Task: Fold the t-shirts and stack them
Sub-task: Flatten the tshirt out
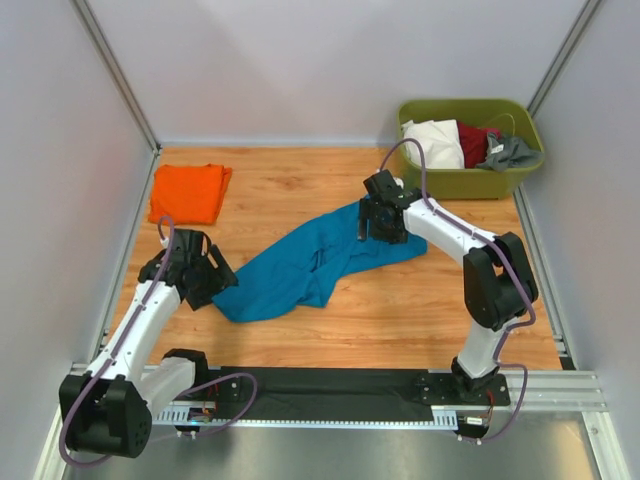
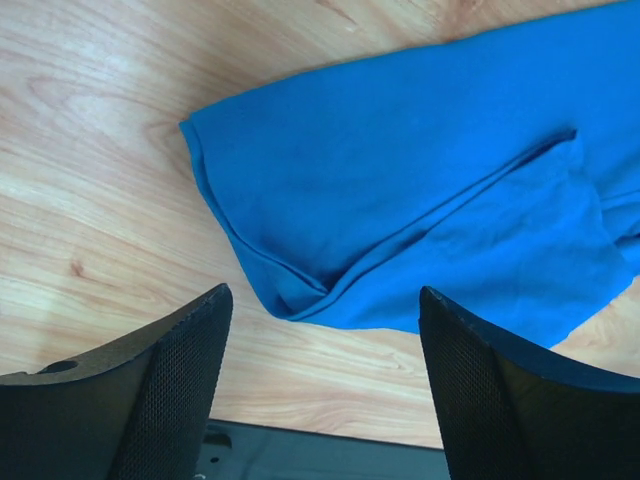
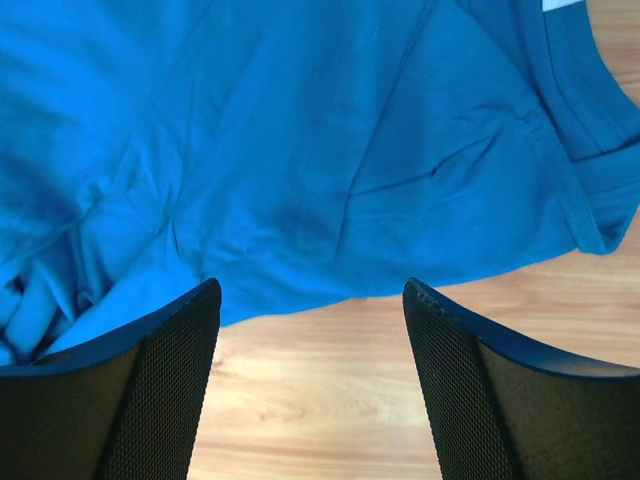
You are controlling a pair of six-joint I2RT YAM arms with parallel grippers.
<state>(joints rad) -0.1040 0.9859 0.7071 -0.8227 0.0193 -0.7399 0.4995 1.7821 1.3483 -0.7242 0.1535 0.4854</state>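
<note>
T-shirt (image 1: pixel 300 265) sprawls on wood table (image 1: pixel 400 310), left end effector (image 2: pixel 322 292) and right end effector (image 3: pixel 310 285) spread.

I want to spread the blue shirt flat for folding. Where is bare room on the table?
Bare table lies at the back, between the orange t-shirt and the olive-green tub, and at the front right, between the teal t-shirt and the black base strip. The middle is crowded: the teal t-shirt, with the left hand and right hand at its ends.
</note>
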